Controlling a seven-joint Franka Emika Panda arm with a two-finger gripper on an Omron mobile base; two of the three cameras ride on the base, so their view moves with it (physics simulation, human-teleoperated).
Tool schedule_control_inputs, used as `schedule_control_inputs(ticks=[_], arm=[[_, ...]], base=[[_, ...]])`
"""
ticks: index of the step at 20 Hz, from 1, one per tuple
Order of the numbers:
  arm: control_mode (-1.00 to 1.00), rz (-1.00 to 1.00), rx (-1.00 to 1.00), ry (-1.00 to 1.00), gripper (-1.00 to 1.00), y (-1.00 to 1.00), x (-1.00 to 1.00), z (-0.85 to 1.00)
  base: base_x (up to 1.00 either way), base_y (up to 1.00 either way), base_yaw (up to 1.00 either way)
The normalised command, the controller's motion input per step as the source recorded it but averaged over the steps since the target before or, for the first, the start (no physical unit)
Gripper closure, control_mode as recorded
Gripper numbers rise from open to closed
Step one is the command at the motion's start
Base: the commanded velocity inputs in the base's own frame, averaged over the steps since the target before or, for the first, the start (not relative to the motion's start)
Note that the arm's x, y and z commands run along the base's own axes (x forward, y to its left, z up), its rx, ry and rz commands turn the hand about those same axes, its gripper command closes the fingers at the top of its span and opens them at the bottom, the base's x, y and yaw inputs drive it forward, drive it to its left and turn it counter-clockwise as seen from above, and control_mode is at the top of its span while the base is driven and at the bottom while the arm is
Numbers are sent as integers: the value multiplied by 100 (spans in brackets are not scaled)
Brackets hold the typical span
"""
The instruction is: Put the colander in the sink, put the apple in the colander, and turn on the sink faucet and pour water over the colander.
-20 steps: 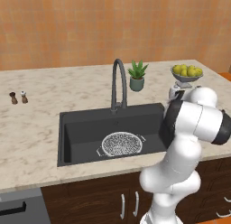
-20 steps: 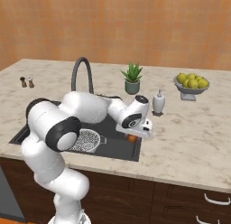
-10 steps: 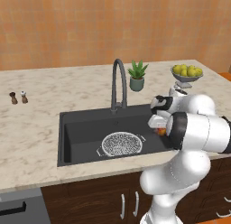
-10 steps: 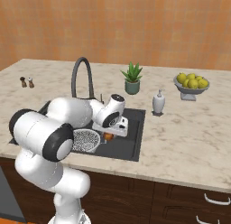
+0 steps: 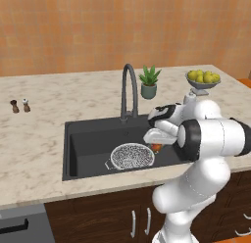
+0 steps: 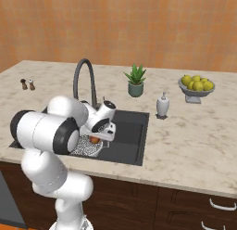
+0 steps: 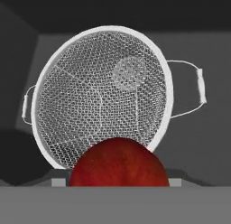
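Apple [image 7: 118, 162], glossy red, clamped in gripper [image 5: 158, 143] fingers, just above mesh colander [image 7: 101, 94] w/ two handles in sink [image 5: 88, 139].

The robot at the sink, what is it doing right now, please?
The white arm holds the apple in its claw above the sink. The colander already sits in the basin, empty, and the apple hangs over its near edge, not yet dropped in. The faucet stands behind, and no water is visible.

Marble counter [image 5: 44, 139] — sink [image 5: 88, 144], shakers [image 5: 20, 106], plant [image 5: 149, 82], fruit bowl [image 5: 202, 79].
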Motion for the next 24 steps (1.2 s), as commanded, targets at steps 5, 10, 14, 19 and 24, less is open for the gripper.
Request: schedule_control_inputs(ticks=[5, 10, 14, 19, 24], arm=[[-100, 12, 11, 0, 100, 41, 19, -41], [-100, 10, 9, 0, 100, 53, 8, -35], [-100, 6, 1, 0, 100, 39, 2, -29], [-100, 1, 0, 0, -100, 18, 4, -23], [-100, 0, 0, -11, -100, 1, 0, 8]], base=[[0, 0, 0], [0, 0, 0], [0, 0, 0], [0, 0, 0], [0, 0, 0]])
